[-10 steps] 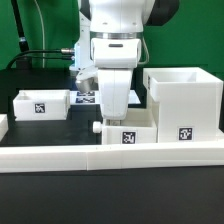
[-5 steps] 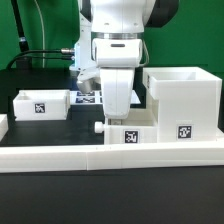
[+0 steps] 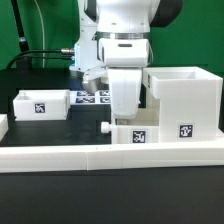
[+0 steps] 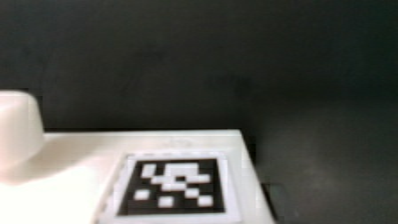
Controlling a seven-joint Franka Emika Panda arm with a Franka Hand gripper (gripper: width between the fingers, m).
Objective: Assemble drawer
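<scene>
Tool (image 3: 125,115) down inside knobbed tray (image 3: 137,137) (partly in housing (image 3: 186,98)); jaw state unclear, fingers hidden.

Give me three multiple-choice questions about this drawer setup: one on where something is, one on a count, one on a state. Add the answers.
1. Where does the large box stand?
A. at the exterior view's left
B. on the front bar
C. at the exterior view's right

2. How many small trays stand on the table?
A. one
B. two
C. four

3. The tray with the visible knob is:
A. partly inside the large box
B. fully inside the large box
C. stacked on the other tray

Answers:
1. C, the box fills the exterior view's right side.
2. B, one tray sits under the arm and a second tray is at the exterior view's left.
3. A, it is partly slid into the box, with its knob pointing away from it.
</scene>
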